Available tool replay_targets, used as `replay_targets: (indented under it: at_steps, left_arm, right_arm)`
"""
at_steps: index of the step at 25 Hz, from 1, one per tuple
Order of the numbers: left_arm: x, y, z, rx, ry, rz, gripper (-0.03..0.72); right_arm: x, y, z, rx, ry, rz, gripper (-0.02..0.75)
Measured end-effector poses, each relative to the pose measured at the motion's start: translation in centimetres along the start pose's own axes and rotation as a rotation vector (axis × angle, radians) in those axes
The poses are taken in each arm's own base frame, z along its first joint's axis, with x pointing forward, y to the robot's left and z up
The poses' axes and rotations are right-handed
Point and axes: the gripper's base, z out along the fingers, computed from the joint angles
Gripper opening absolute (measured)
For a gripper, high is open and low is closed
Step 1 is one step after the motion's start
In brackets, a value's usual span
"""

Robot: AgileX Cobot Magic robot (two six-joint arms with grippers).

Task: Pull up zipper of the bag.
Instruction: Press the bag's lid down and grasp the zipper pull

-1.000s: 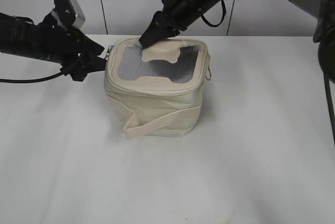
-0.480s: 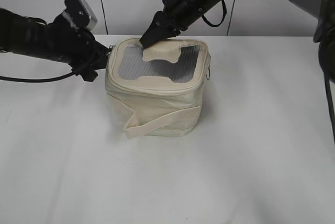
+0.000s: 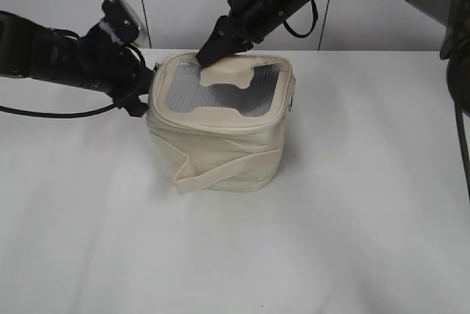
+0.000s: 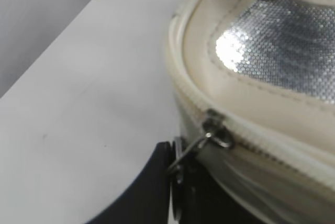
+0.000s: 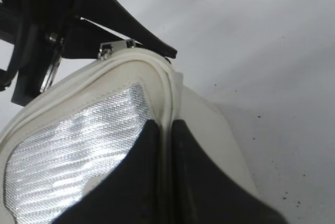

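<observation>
Boxy cream fabric bag (image 3: 220,127) mid white table (image 3: 352,204), strap nearest, left gripper (image 4: 178,174) clamped on silver zipper (image 4: 212,130) ring pull (bag's left edge), right gripper (image 3: 209,51) pinching far lid rim.

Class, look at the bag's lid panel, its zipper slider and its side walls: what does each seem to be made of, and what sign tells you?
Lid panel: likely a grey plastic mesh, glossy; tiny honeycomb grain, bright glare.
Zipper slider: metal, silver and shiny, with a ring pull.
Side walls of the bag: cream fabric, matte, creased, with stitched seams.
</observation>
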Motion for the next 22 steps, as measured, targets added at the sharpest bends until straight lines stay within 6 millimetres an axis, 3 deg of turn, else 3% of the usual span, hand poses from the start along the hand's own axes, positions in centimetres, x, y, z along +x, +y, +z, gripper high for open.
replay_targets:
  at_steps: [7,15,22]
  left_arm:
    - [0.1,-0.2,-0.7,0.012,0.045,-0.081,0.009]
    - [1.0,-2.5,-3.7,0.011,0.094,-0.106,0.009]
    - [0.4,-3.5,-6.3,-0.029,0.075,-0.137,0.009]
  right_arm:
    - [0.0,0.0,0.0,0.0,0.0,0.037,0.049]
    - [0.0,0.0,0.0,0.0,0.0,0.075,0.048]
    - [0.0,0.1,0.0,-0.002,-0.001,0.088,0.048]
